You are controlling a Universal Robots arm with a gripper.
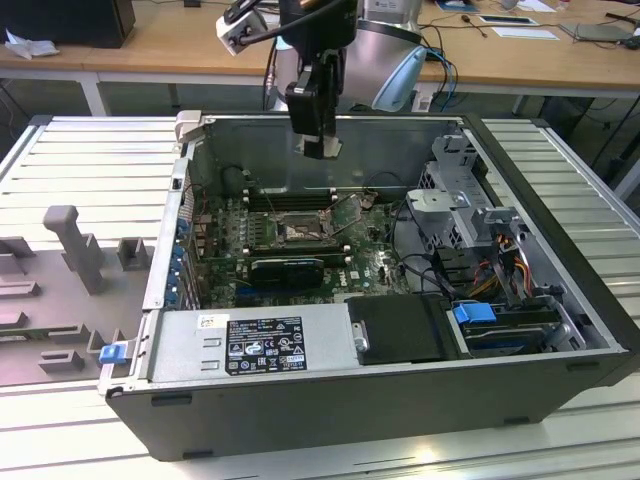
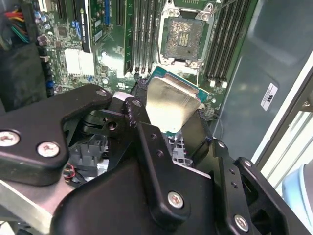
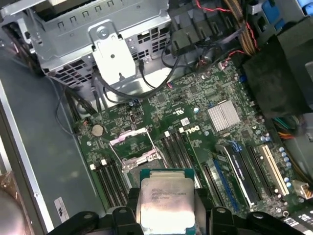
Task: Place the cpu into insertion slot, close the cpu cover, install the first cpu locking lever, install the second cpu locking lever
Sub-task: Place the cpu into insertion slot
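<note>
**Item 1.** Small flat square cpu (image 2: 172,105) with a silvery-grey metal top and a green rim. It is carried in the air over the board, not yet seated and apart from its socket. It is held flat-side outward, probably so that the underside meets nothing before the socket does.

**Item 2.** Black two-fingered metal gripper (image 2: 171,116). The jaws stand at a wide spread, clamped on opposite edges of the cpu, and touch nothing else. In the exterior view it hangs above the case's circuit board (higher than any part inside).

**Item 3.** Square insertion slot (image 2: 185,39) with a dark pin field and a silvery metal surround. The pin field lies bare and unoccupied in the second wrist view, so it looks ready to receive the chip.

**Item 4.** Green circuit board (image 3: 195,98) carrying long black memory slots (image 2: 139,29) just beside the insertion slot.

**Item 5.** Dark grey open tower case (image 1: 400,400), lying on its side on a ribbed pale metal table (image 1: 80,160). The side panel is off and the board faces upward, which appears meant to give the arm access from above.
</note>
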